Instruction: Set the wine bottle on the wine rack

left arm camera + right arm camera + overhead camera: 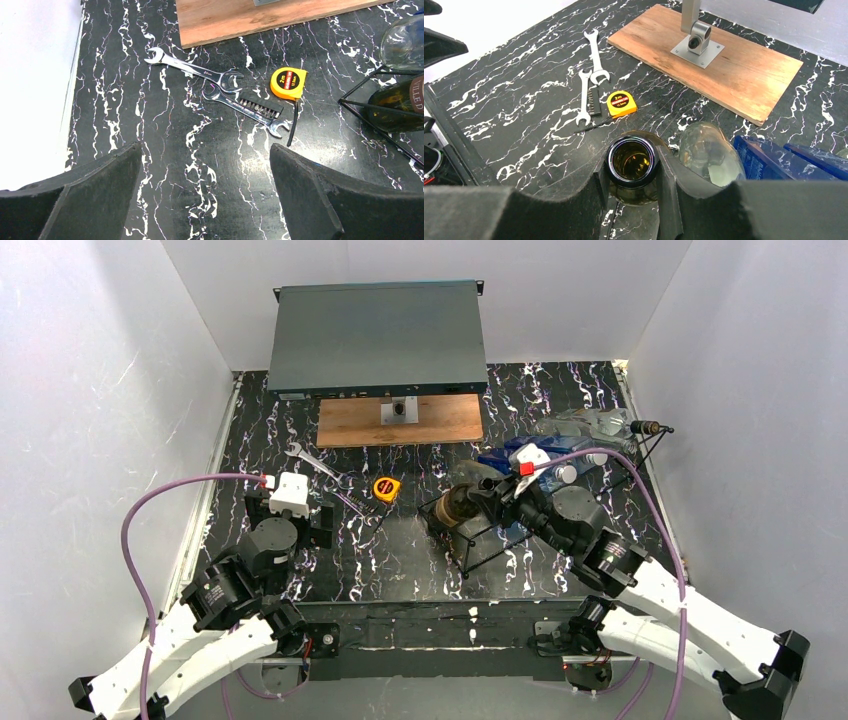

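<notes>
right gripper (634, 176) pinching wine bottle (632, 159) neck at wine rack (372, 103)
left gripper (205, 162) spread wide, holding nothing; tape measure (289, 82) reads "2m"

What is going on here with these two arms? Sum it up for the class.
The right claw is shut on the neck of the dark wine bottle, which lies at one end of the black wire wine rack, among its wires. The left claw is open and empty above the table, near the wrenches and the tape measure.
</notes>
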### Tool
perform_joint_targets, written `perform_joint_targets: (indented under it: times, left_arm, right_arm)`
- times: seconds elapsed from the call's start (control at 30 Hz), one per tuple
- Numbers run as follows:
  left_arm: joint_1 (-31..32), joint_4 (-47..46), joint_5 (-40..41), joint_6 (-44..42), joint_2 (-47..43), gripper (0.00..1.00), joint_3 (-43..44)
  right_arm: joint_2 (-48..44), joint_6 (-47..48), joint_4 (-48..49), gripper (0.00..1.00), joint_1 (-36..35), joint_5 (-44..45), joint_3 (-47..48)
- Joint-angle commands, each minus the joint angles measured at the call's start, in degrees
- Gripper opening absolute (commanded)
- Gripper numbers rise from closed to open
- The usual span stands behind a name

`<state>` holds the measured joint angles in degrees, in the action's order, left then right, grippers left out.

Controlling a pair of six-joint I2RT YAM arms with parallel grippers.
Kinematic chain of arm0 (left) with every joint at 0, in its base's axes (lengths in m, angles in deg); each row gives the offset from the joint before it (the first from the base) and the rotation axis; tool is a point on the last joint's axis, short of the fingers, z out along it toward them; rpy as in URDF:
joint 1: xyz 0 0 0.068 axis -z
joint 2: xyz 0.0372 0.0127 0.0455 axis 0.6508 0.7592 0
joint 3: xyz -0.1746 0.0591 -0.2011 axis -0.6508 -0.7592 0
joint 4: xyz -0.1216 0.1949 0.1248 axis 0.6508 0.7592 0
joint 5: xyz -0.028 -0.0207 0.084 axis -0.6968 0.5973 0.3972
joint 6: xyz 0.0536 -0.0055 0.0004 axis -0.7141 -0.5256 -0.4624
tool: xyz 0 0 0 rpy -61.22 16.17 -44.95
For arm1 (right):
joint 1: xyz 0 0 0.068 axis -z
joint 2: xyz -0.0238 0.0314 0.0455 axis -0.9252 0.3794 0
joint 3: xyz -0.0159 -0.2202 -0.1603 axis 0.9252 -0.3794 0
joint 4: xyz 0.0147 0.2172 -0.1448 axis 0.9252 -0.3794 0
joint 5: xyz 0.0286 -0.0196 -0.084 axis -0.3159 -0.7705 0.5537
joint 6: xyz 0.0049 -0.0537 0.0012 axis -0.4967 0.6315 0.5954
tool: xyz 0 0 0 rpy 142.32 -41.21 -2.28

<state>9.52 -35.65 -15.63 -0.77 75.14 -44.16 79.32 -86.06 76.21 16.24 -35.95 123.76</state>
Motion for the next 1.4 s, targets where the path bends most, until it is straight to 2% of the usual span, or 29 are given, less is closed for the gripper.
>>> perform_joint_targets:
  times: [0.0,0.07,0.17,0.23,0.3,0.6,0.73,0.97,1.2,1.37]
  left_arm:
    - [0.23,-0.4,0.79,0.56,-0.64,0.99,0.11]
    - [0.23,-0.4,0.78,0.61,-0.63,0.99,0.11]
    - [0.23,-0.42,0.79,0.65,-0.56,0.99,0.1]
    - [0.23,-0.41,0.63,0.64,-0.39,0.99,0.19]
    - [0.23,-0.4,0.59,0.63,-0.28,0.99,0.26]
    - [0.23,-0.48,0.52,0.6,-0.03,0.99,0.27]
    - [0.23,-0.53,0.62,0.57,0.3,0.99,0.28]
    - [0.23,-0.49,0.45,0.56,0.52,0.99,0.28]
    - [0.23,-0.4,0.46,0.56,-0.04,0.99,0.28]
    - [0.23,-0.4,0.52,0.63,-0.37,0.99,0.28]
  right_arm:
    - [0.4,-3.98,-13.07,0.41,-0.39,-4.05,-2.36]
    - [0.44,-4.46,-15.29,0.37,-0.39,-2.42,-2.01]
    - [0.45,-7.05,-17.8,0.23,-0.48,0.97,-1.52]
    - [-0.25,-9.81,-17.72,0.09,-0.61,2.29,-2.11]
    - [-1.56,-12.46,-16.16,0.01,-0.86,3.72,-4.14]
    - [-3.58,-11.64,-13.89,0.01,-4.93,9.91,-7.69]
    - [-3.19,-10.7,-12.55,0.21,-5.48,6.99,-8.69]
    - [-3.52,-12.4,-10.37,0.44,-5.73,3.38,-10.74]
    - [-6.33,-13.77,-9.99,0.52,-5.75,2.35,-11.33]
    - [-6.58,-13.88,-11.58,0.54,-5.75,3.2,-10.72]
